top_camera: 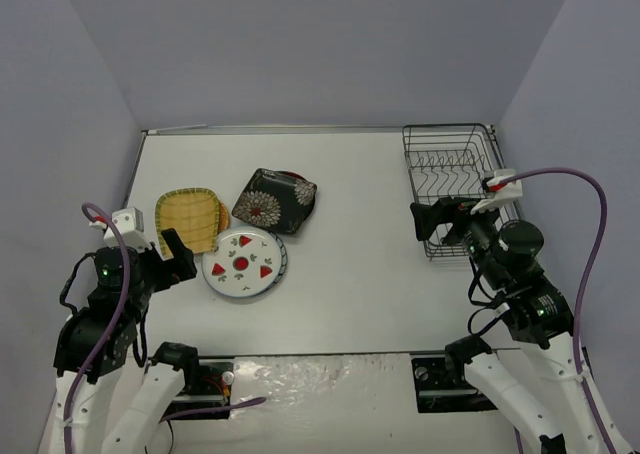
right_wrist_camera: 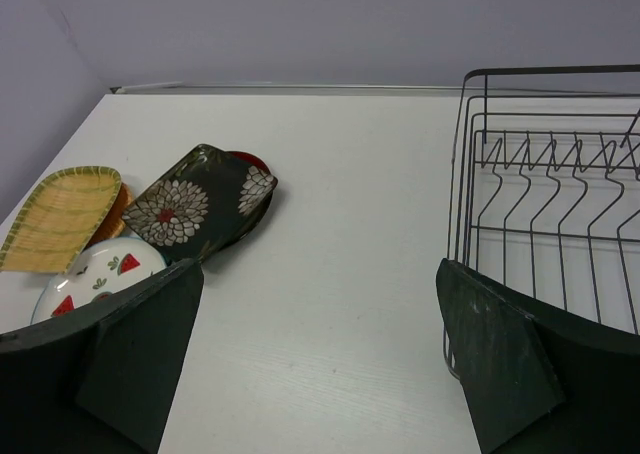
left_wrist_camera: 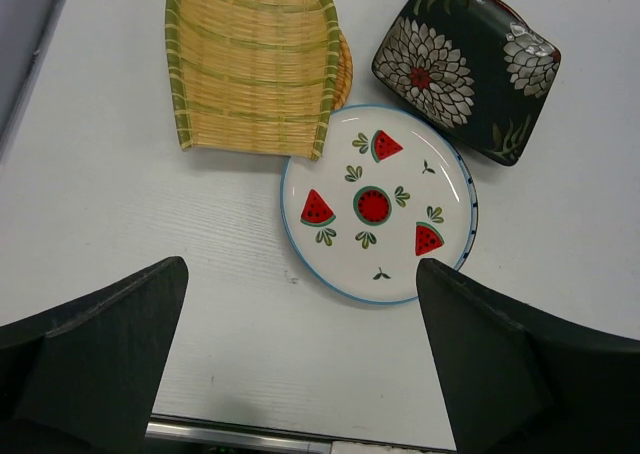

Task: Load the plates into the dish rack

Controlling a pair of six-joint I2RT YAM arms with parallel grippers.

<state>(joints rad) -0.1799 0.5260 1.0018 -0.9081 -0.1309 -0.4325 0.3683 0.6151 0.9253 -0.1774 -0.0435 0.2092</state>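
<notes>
Several plates lie at the table's left. The white plate with watermelon slices (top_camera: pixel 243 262) (left_wrist_camera: pixel 378 204) (right_wrist_camera: pixel 95 274) is nearest. Behind it the yellow woven plate (top_camera: pixel 188 217) (left_wrist_camera: pixel 250 64) (right_wrist_camera: pixel 60 219) covers an orange-brown plate's edge (left_wrist_camera: pixel 346 69). The black floral plate (top_camera: pixel 275 200) (left_wrist_camera: pixel 465 69) (right_wrist_camera: pixel 195 202) leans on a red-rimmed one (right_wrist_camera: pixel 245 161). The black wire dish rack (top_camera: pixel 455 174) (right_wrist_camera: pixel 550 204) stands empty at the back right. My left gripper (top_camera: pixel 180 256) (left_wrist_camera: pixel 300 269) hovers open just left of the watermelon plate. My right gripper (top_camera: pixel 428 221) (right_wrist_camera: pixel 318 269) is open beside the rack's left front corner.
Grey walls close in the table on the left, back and right. The arm bases and a metal rail (left_wrist_camera: pixel 240 436) run along the near edge. Bare white tabletop (top_camera: pixel 350 234) lies between the plates and the rack.
</notes>
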